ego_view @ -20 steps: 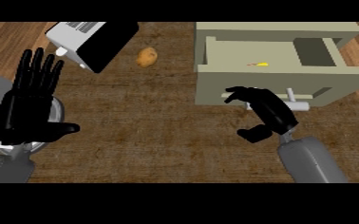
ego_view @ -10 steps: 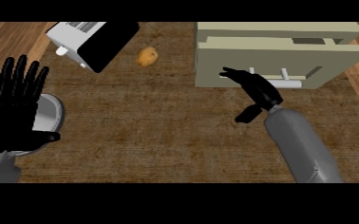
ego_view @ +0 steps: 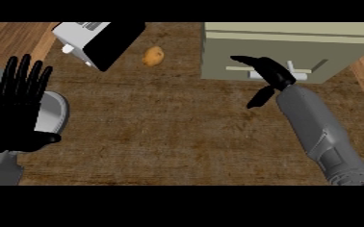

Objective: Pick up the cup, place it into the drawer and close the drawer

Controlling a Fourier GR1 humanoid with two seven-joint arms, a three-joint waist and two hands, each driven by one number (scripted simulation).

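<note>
The beige drawer unit point(ego_view: 284, 48) stands at the back right with its drawer pushed in flush. No cup shows anywhere in the head view. My right hand point(ego_view: 266, 69) is at the drawer front, fingers stretched out against it just left of the pale handle point(ego_view: 304, 72), thumb hanging down; it holds nothing. My left hand point(ego_view: 25, 101) rests open at the left edge, fingers pointing up, also holding nothing.
A white and black appliance point(ego_view: 99, 41) sits tilted at the back left. An orange-brown potato point(ego_view: 153, 56) lies between it and the drawer unit. A pale grey rounded object point(ego_view: 53, 115) lies right beside my left hand. The counter top point(ego_view: 177, 125) is brown wood.
The drawer, open a second ago with a small yellow thing inside, is now shut. My right hand moved forward against its front. My left hand drifted slightly left.
</note>
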